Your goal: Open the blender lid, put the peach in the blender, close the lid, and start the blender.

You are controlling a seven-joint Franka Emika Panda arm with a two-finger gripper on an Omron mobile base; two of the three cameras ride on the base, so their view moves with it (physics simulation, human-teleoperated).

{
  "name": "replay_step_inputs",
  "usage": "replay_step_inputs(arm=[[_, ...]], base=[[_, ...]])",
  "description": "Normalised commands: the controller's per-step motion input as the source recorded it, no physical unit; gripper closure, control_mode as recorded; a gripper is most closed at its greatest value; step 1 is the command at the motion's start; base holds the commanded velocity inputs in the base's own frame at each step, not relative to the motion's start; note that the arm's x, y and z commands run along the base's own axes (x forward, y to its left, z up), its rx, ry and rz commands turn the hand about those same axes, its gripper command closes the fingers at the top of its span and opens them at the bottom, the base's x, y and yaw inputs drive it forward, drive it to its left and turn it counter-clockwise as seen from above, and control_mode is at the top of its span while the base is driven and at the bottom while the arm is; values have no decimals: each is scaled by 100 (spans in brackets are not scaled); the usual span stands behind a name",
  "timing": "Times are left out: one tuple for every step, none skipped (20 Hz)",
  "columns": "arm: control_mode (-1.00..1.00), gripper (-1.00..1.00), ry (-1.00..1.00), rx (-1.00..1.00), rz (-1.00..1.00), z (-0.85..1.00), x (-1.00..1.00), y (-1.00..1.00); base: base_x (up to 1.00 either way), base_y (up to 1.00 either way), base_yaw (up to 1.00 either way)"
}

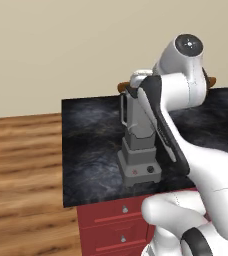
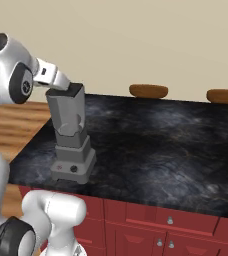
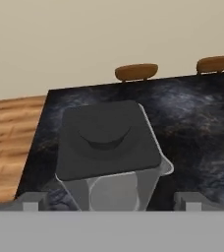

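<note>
- Blender [image 2: 71, 135] stands upright on the dark marbled tabletop [image 2: 156, 145], near its left end in the right base view, w/ its base close to the front edge.
- Left base view: blender [image 1: 138, 145] is partly hidden behind the arm; you can see its side handle on the left and the stepped base w/ red mark and black knob facing front.
- Lid [image 3: 106, 140] sits on the jar rim, flat and square; in the hand view you look down on it from just above and behind, w/ a curved groove across the top.
- Right base view: lid [image 2: 72, 90] is a dark cap on top of the jar, tilted w/ the view, and the arm's wrist is right beside it on the left.
- Pincer [image 3: 111, 201]: two tips show at the bottom of the hand view, spread wide, one on each side of the jar below the lid; nothing held between them. Can't tell if either tip touches the jar.
- Jar walls look see-through under the lid in the hand view; contents unclear.
- Two brown stool tops [image 3: 136, 71] sit behind the far edge of the tabletop.
- Red drawers [image 2: 171, 225] w/ small round knobs under the tabletop; wood floor [image 1: 21, 170] to the left.
</note>
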Motion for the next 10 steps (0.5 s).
replay_step_inputs(arm=[[-100, -100, 2, -10, -14, -38, -100, 25], [-100, -100, 4, -13, -14, -44, -100, 29], [-100, -100, 5, -19, -14, -54, -97, 37], [-100, -100, 8, -23, -14, -64, -89, 44], [-100, -100, 9, -29, -13, -78, -86, 51], [-100, -100, 9, -31, -13, -86, -84, 54], [-100, -100, 12, -32, -12, -92, -79, 56], [-100, -100, 12, -33, -11, -95, -75, 56], [-100, -100, 13, -35, -11, -95, -69, 55], [-100, -100, 13, -36, -10, -95, -64, 54]], base=[[0, 0, 0], [0, 0, 0], [0, 0, 0], [0, 0, 0], [0, 0, 0], [0, 0, 0], [0, 0, 0], [0, 0, 0], [0, 0, 0], [0, 0, 0]])
